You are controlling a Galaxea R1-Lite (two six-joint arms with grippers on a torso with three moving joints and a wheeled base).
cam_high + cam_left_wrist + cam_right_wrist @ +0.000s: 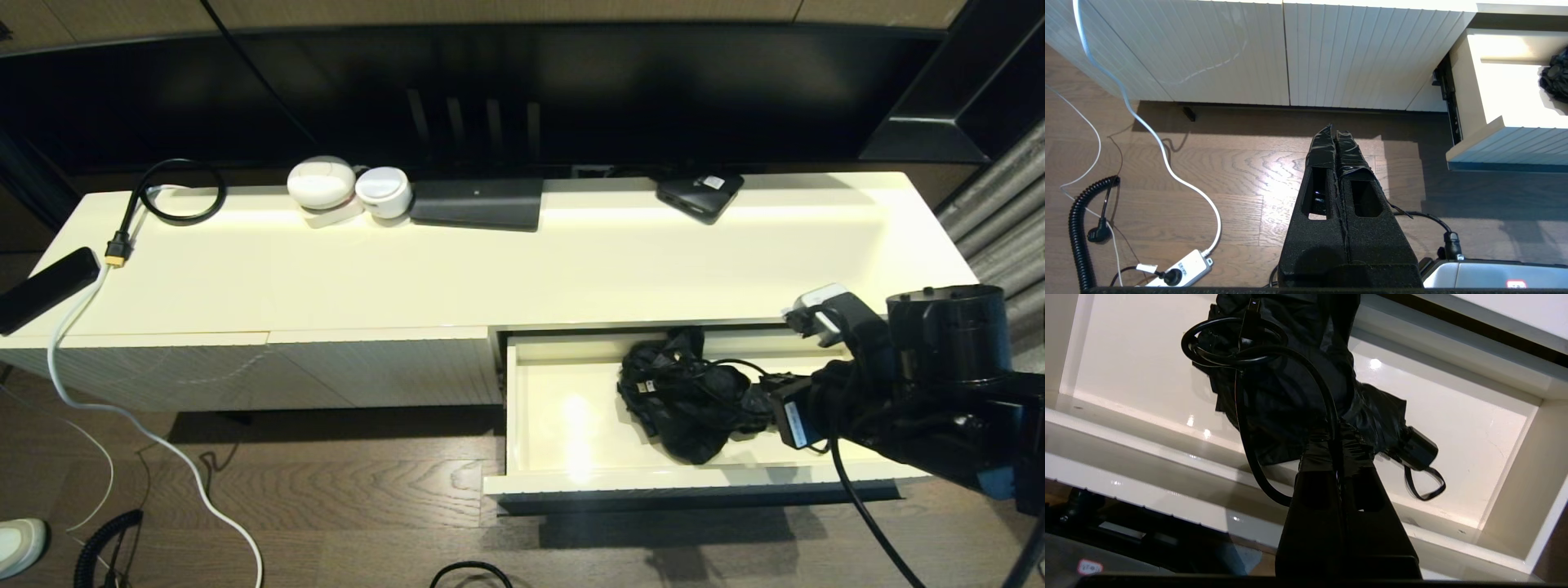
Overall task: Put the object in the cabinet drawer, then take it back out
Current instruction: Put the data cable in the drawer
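Drawer [563, 408] is pulled open; a black folded umbrella [686, 400] lies inside, toward its right. Right gripper [1337, 447] is clamped on the black cable over the umbrella. Load is judged light, soft, floppy; the handle offers firmer hold. Left gripper [1336, 141] is parked shut, empty.

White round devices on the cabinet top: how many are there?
2. Both stand at the back edge of the cabinet top, left of the flat black box: the larger one and the smaller one, side by side.
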